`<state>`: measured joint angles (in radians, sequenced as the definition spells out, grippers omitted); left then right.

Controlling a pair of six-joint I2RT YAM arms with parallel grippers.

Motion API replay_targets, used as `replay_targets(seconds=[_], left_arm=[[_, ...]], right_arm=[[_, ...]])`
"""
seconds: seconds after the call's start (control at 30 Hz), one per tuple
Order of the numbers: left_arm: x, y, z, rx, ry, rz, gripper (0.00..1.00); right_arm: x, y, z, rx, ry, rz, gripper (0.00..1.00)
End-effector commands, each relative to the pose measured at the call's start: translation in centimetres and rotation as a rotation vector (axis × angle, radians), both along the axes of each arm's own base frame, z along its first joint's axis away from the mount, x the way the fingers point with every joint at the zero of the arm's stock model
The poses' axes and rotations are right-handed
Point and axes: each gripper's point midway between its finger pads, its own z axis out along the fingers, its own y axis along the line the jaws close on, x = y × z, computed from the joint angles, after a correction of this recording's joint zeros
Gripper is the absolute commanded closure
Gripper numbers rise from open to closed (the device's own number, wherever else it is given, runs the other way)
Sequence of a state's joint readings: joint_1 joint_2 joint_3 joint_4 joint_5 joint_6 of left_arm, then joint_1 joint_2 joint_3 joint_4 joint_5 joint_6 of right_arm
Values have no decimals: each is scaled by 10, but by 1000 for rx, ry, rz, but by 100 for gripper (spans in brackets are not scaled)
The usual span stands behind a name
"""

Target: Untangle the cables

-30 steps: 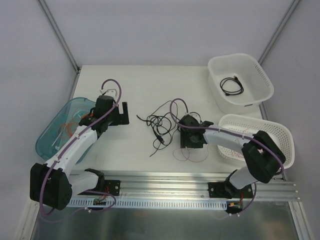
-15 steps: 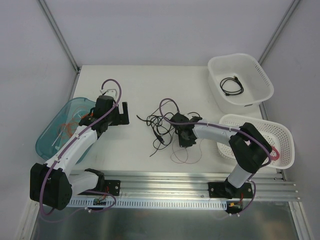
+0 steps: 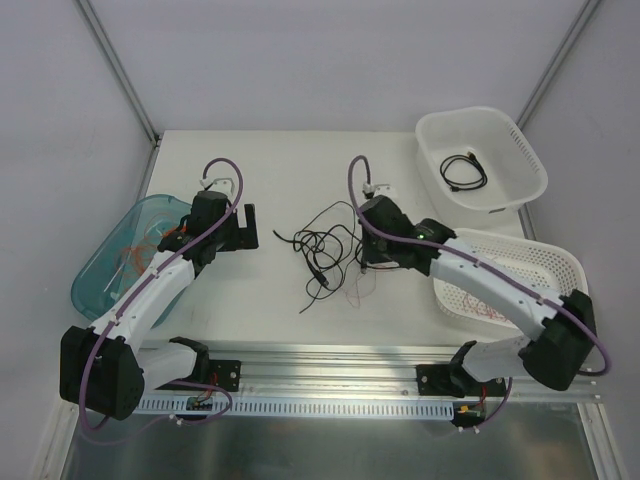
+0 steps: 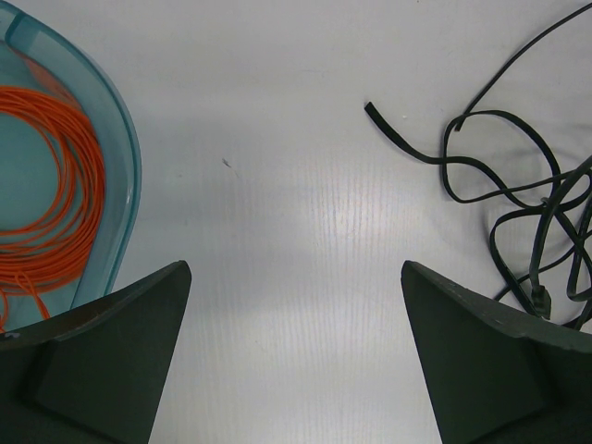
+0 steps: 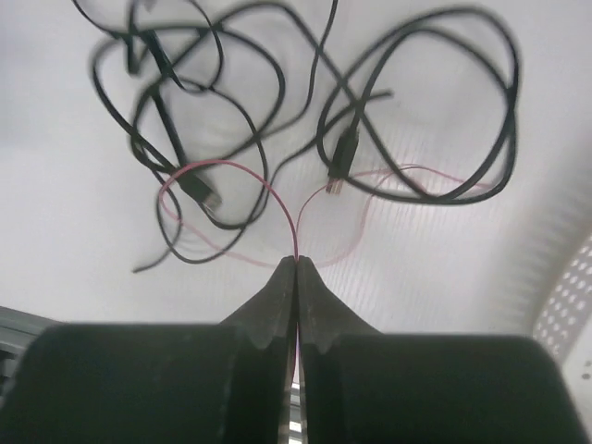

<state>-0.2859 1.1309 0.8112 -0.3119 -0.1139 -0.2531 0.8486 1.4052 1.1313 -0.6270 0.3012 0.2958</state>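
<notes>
The cables (image 3: 325, 243) lie as a loose black tangle mid-table, with a thin red wire (image 3: 356, 288) trailing at their near right. My right gripper (image 3: 364, 263) hangs just right of the tangle and is shut on this red wire (image 5: 289, 231), which runs up from the pinched fingertips (image 5: 296, 262) toward the black loops (image 5: 344, 153). My left gripper (image 3: 247, 226) stands left of the tangle, open and holding nothing (image 4: 296, 268). In its view, black cable ends (image 4: 407, 143) lie to the right.
At the left edge sits a teal tub (image 3: 100, 285) holding a wound orange coil (image 4: 55, 185). A white tub (image 3: 520, 140) containing a black cable (image 3: 465, 172) stands at the back right. A white perforated basket (image 3: 545, 262) is at the right, with a metal rail (image 3: 350, 362) along the front.
My right gripper shut on the red wire, then rose and moved toward the back, pulling the wire with it. The left arm has not moved.
</notes>
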Motion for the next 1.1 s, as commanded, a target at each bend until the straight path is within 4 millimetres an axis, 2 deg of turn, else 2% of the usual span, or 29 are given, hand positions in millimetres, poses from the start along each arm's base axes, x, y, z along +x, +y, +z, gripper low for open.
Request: replay_targets(seconds=[0.0,0.1,0.2,0.23,0.3,0.33,0.47,0.53,0.57,0.63,0.67,0.8,0.87,0.9,1.0,1.07], left_arm=[[10,3,19,-7,-58,16,1],[9,4,18,-5,-56,18,1],[9,4,19,-6,-59,19,1],[9,4,19,-6,-59,19,1],[9,4,18,-7,-56,17,1],[9,3,19,-8,-57,15,1],[9,4,18,-7,-54,17,1],[9,5,18,-4,-57,20,1],[9,5,18,-2,-56,23,1],[9,5,18,-1,-56,20,1],[9,5,18,-1,-56,24,1],[9,5,19,0,-61,22,1],[9,5,18,-1,-57,20,1],[9,4,19,-4,-58,18,1],[9,4,20,-5,-59,17,1],[9,4,20,-6,-61,18,1]], right_arm=[[9,-26,66,17,-150,-17,99],[5,-45,73,21,-155,-52,99],[0,-57,63,30,-125,-88,99],[-3,-61,47,23,-97,-98,99],[-8,-58,31,51,-59,-109,99],[-10,-57,11,54,-32,-116,99],[-14,-43,-32,86,57,-129,99],[-10,-34,-44,108,74,-127,99],[-11,-32,-57,87,104,-124,99],[-8,-28,-65,83,115,-123,99],[-8,-27,-75,64,139,-123,99],[-6,-31,-92,12,163,-156,98],[-7,-33,-96,3,171,-177,94],[-8,-36,-99,-7,176,-188,86],[-8,-42,-103,-28,181,-227,74],[-8,-48,-104,-50,177,-257,71]])
